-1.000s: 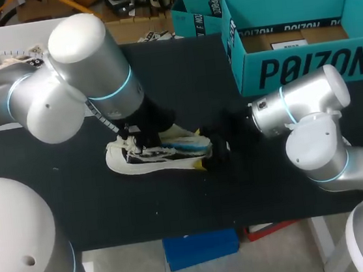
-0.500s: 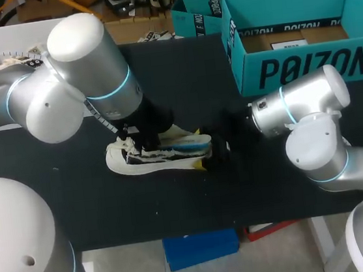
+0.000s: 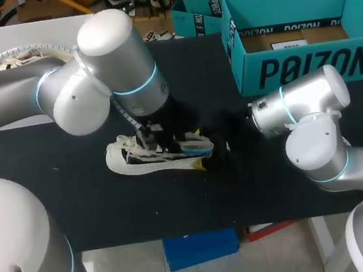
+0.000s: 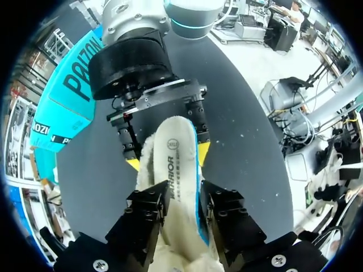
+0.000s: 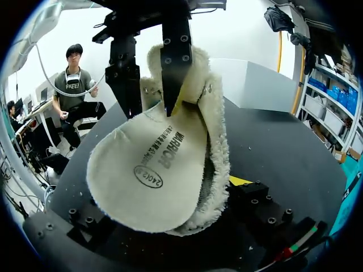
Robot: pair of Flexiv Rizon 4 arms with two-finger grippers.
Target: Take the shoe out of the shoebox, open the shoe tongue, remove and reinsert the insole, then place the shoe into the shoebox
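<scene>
A white low shoe (image 3: pixel 132 161) with fleece lining stands upright on the black table (image 3: pixel 78 207). Its beige printed insole (image 4: pixel 173 161) lies in the opening and fills the right wrist view (image 5: pixel 147 170). My left gripper (image 3: pixel 150 139) hangs over the shoe's middle, open, its black fingers (image 4: pixel 148 207) standing apart on either side of the fleece lining. My right gripper (image 3: pixel 211 151) holds the heel; its yellow tips (image 4: pixel 133 164) press on both sides of it. The teal shoebox (image 3: pixel 301 63) stands open at the back right.
A second teal box (image 3: pixel 196 9) stands behind the table's far edge. The shoebox holds cardboard and paper (image 3: pixel 288 38). Bare black tabletop stretches in front of the shoe and to its left.
My left arm has swung right along the shoe toward the heel, and its fingers have come apart. The shoe and the right arm have stayed put.
</scene>
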